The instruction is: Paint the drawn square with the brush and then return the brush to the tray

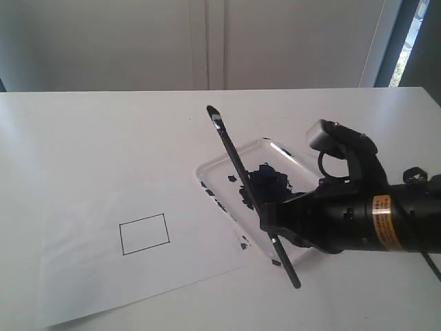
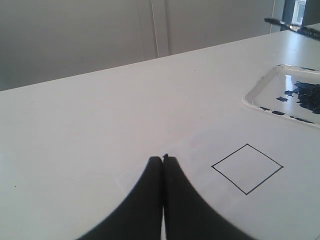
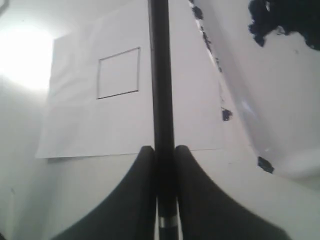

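My right gripper is shut on the brush, a long black stick held slanted in the air over the near side of the tray. The brush's upper end points toward the far side of the table, and its lower end hangs past the tray's near edge. The clear tray holds a dark blue paint blob. The drawn square is a thin black outline with a white inside, left of the tray. My left gripper is shut on nothing, held well above the table's height, back from the square.
The square sits on a white paper sheet lying on the white table. Blue specks dot the tray's rim next to the paper. A pale wall runs behind the table's far edge.
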